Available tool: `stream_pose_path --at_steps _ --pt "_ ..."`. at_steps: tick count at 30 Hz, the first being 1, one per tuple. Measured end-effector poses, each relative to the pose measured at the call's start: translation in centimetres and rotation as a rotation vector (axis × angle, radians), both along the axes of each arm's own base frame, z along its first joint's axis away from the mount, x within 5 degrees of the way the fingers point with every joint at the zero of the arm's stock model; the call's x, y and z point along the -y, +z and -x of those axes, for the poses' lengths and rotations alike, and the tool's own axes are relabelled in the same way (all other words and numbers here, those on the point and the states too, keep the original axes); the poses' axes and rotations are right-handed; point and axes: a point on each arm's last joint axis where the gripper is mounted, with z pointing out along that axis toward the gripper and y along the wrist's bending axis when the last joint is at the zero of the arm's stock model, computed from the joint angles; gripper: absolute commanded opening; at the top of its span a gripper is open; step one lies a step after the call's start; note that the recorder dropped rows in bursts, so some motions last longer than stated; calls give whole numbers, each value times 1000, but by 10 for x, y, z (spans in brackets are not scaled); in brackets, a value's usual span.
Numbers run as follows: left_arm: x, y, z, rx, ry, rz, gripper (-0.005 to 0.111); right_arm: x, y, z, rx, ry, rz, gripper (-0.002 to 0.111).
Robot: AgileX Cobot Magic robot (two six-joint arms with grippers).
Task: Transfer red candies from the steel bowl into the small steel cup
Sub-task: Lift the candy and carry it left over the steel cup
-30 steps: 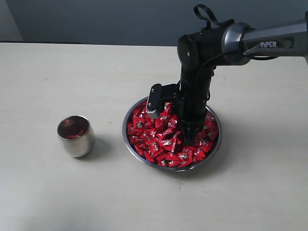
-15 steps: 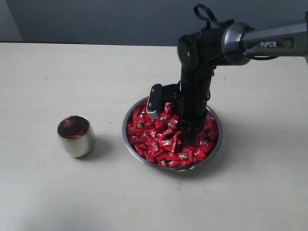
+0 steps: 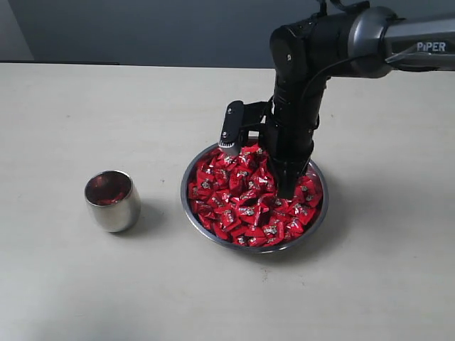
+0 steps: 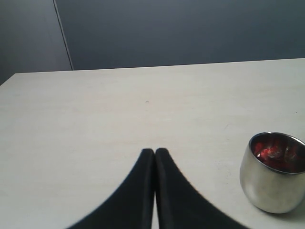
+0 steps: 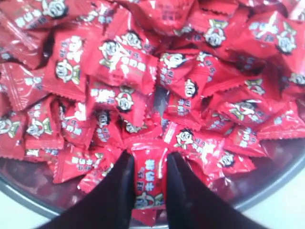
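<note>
My right gripper hangs over the right side of the steel bowl, its jaws narrowed onto 1 red candy pinched between the 2 fingers. The rest of the red candies are heaped to the bowl's rim. The step in hand is the pick. From the wrist view the wrapper looks gripped, though I cannot tell for sure whether it hangs clear of the heap or touches its neighbours.

The small steel cup stands upright on the table to the left of the bowl, apart from it, with red showing inside. My left gripper is held still well above the table, jaws pressed together on nothing.

As I judge it, the next move calls for a straight lift so no second candy is dragged out. Then comes a carry left across the bowl's rim, and a release only once the fingers are centred over the cup's narrow mouth.
</note>
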Motion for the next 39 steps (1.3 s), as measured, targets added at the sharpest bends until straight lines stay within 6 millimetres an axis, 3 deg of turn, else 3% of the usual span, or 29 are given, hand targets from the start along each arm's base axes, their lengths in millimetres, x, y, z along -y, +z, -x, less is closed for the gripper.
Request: stream_pose_path --at_steps 8,18,27,39 --pt "0 0 0 0 0 0 0 0 21 3 36 -58 -54 4" --pt "0 0 0 0 0 0 0 -10 28 6 -12 -132 -170 -1" --pt "0 0 0 0 0 0 0 -26 62 -7 21 -75 -254 -1" --pt "0 0 0 0 0 0 0 -55 69 -30 -4 29 -312 -1"
